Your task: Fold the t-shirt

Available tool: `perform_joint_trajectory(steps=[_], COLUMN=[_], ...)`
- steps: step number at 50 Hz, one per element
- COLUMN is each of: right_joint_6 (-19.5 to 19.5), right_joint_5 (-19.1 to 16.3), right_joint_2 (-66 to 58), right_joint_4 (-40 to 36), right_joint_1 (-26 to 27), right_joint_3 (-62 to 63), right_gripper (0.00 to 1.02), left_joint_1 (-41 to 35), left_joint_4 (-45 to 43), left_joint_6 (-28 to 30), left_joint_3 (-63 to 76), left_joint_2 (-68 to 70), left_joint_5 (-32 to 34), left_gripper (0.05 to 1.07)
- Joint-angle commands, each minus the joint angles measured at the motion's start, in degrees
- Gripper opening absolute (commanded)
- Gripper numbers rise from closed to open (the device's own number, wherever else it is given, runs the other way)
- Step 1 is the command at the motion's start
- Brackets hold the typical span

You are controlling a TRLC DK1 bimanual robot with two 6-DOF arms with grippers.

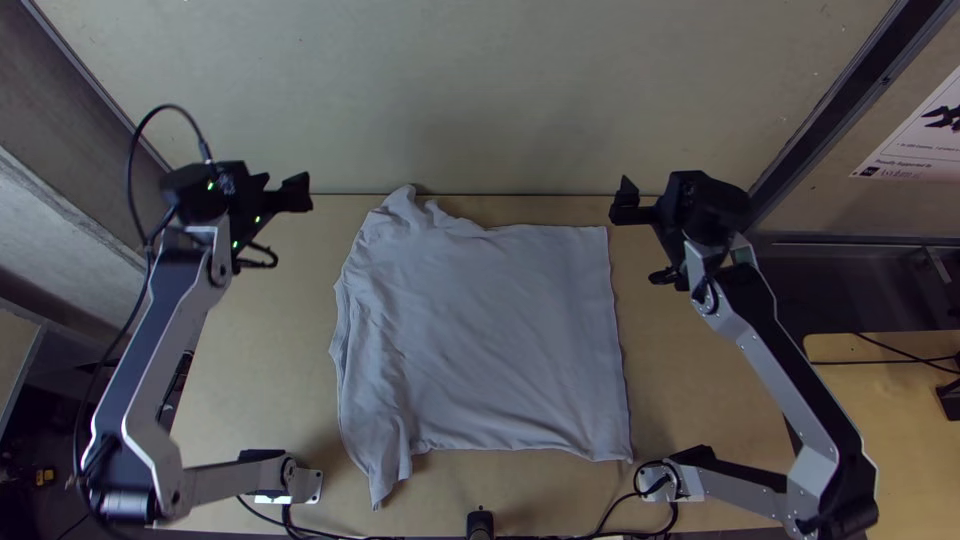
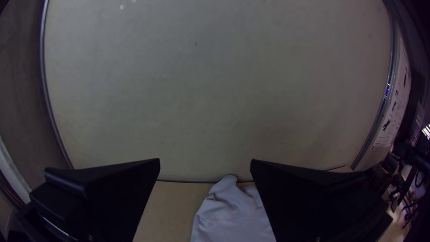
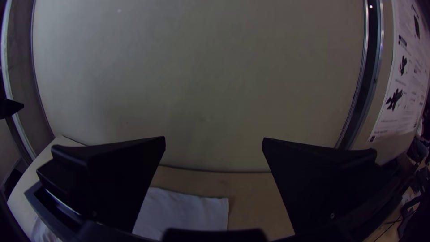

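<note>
simply soft, rumpled grey cloth (image 1: 490, 330)

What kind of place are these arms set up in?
Probably a robotics lab or demo booth: two table-mounted arms, a plain panel behind the table, and a poster with pictures of dark machines on the wall.
</note>
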State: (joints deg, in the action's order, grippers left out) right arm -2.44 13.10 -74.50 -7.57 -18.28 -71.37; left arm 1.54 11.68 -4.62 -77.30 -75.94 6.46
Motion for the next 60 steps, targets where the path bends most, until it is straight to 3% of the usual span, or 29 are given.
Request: perform_joint_trajectory(steps=[1, 15, 27, 33, 50, 55, 60], right_joint_6=[-2.6, -9.4, -14.0, -14.4, -14.4, -15.3, -15.8], right_joint_5=[0.3, -2.0, -3.5, -3.9, -5.9, -6.0, -6.1], right_joint_2=[-4.1, -14.7, -18.0, -18.6, -22.9, -24.1, -25.3], right_joint_4=[-1.9, -12.5, -16.9, -18.1, -21.3, -21.8, -23.2], right_joint_1=[0.4, 3.3, 5.3, 5.8, 7.5, 7.7, 8.0], right_joint_3=[-3.5, -13.4, -14.7, -14.8, -16.6, -17.2, -18.5], right_gripper=[0.99, 0.99, 0.99, 0.99, 0.99, 0.99, 0.99], left_joint_1=[-0.6, -4.2, -6.2, -6.5, -6.9, -7.3, -7.4], left_joint_4=[2.4, 12.6, 22.0, 25.5, 28.9, 28.8, 28.7], left_joint_6=[-2.6, -4.0, -5.3, -5.2, -2.8, -1.7, -1.0], left_joint_3=[-6.5, -21.5, -34.4, -40.3, -51.3, -52.1, -52.3], left_joint_2=[-6.0, -20.2, -34.1, -41.4, -54.0, -56.1, -57.7], left_joint_5=[0.8, 2.1, 2.4, 2.2, -1.6, -2.7, -2.8], left_gripper=[1.02, 1.02, 1.01, 0.92, 0.91, 0.8, 0.78])
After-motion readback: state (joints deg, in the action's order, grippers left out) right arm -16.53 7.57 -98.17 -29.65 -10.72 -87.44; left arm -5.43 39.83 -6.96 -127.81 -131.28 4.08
